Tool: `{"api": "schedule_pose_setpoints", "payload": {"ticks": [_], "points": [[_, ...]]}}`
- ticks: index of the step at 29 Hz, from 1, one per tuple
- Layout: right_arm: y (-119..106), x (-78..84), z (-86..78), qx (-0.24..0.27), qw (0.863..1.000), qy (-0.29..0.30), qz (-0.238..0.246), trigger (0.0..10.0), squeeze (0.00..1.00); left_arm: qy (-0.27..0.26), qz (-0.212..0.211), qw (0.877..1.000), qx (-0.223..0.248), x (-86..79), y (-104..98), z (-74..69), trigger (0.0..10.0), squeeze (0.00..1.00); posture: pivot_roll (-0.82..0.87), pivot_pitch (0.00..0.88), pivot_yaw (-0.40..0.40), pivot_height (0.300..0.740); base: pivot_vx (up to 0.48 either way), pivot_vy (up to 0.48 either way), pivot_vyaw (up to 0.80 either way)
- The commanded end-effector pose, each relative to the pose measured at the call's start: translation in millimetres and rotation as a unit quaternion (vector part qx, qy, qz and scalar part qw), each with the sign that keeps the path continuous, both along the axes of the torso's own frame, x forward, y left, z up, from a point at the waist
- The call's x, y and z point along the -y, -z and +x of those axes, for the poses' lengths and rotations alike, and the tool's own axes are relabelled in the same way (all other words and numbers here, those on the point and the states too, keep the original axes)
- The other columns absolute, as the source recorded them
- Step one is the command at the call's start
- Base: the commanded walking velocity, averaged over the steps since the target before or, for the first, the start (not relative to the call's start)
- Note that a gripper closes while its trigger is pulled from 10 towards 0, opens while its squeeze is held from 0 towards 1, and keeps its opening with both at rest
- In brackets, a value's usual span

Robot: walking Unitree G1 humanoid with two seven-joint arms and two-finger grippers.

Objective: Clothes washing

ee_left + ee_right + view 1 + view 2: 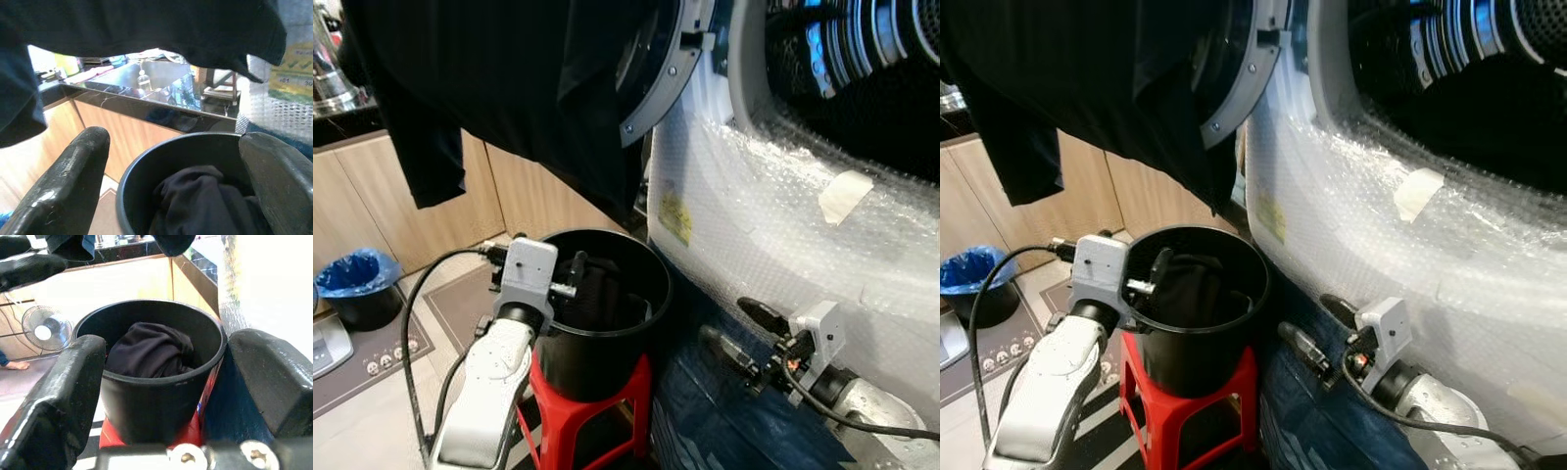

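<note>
At the black bucket's (pixel 607 333) nine o'clock rim, the left tool (pixel 576 277) is wide open, holding nothing; the right tool (pixel 736 328), low by the washer, also gapes empty.

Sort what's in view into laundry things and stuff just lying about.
Job:
bucket on the red stool
dark clothes in the bucket
black garment hanging over the washer door
washer, wrapped in bubble wrap
left pincer, open at the bucket rim
right pincer, open, low by the washer

Lying about:
bin
fan
sink
</note>
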State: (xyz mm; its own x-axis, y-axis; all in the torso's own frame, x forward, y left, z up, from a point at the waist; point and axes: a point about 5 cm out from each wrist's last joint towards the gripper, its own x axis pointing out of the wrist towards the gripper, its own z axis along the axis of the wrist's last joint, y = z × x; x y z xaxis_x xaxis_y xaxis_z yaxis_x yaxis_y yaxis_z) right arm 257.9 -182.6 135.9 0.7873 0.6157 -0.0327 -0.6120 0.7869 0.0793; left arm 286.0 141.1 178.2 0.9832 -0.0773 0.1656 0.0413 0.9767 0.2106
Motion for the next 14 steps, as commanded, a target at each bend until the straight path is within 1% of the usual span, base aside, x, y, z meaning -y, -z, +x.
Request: {"api": "schedule_pose_setpoints", "payload": {"ticks": [1, 2, 7, 11, 12, 14], "points": [[-1.4, 5.5, 4.0, 0.014, 0.999, 0.034, 0.003, 10.0, 0.0, -0.005, 0.001, 1.0, 0.003, -2.0, 4.5, -1.5, 10.0, 0.0, 0.01, 0.0, -0.062, 0.74, 0.0, 0.0, 0.0], [-0.3, 4.8, 6.1, 0.02, 0.998, 0.054, 0.01, 10.0, 0.0, -0.004, -0.004, 1.0, 0.002, -3.4, 8.9, -3.4, 10.0, 0.0, 0.02, 0.0, -0.063, 0.74, 0.0, 0.0, 0.0], [3.0, 2.7, 8.9, 0.033, 0.994, 0.099, 0.037, 10.0, 0.0, -0.009, -0.027, 1.0, -0.007, -6.3, 21.7, -7.8, 10.0, 0.0, 0.02, 0.0, -0.068, 0.74, 0.0, 0.0, 0.0], [4.8, 1.5, 8.1, 0.036, 0.992, 0.115, 0.045, 10.0, 0.0, -0.01, -0.031, 0.999, -0.013, -6.4, 26.4, -9.7, 10.0, 0.0, 0.02, 0.0, -0.068, 0.74, 0.0, 0.0, 0.0], [11.4, -0.5, 4.1, 0.037, 0.99, 0.129, 0.042, 10.0, 0.0, -0.009, -0.038, 0.999, -0.021, -5.1, 33.6, -13.1, 10.0, 0.0, 0.02, 0.0, -0.068, 0.74, 0.0, 0.0, 0.0], [17.8, -0.8, -0.2, 0.033, 0.99, 0.133, 0.039, 10.0, 0.0, -0.006, -0.039, 0.999, -0.025, -3.6, 38.4, -15.8, 10.0, 0.0, 0.02, 0.0, -0.068, 0.74, 0.0, 0.0, 0.0]]}}
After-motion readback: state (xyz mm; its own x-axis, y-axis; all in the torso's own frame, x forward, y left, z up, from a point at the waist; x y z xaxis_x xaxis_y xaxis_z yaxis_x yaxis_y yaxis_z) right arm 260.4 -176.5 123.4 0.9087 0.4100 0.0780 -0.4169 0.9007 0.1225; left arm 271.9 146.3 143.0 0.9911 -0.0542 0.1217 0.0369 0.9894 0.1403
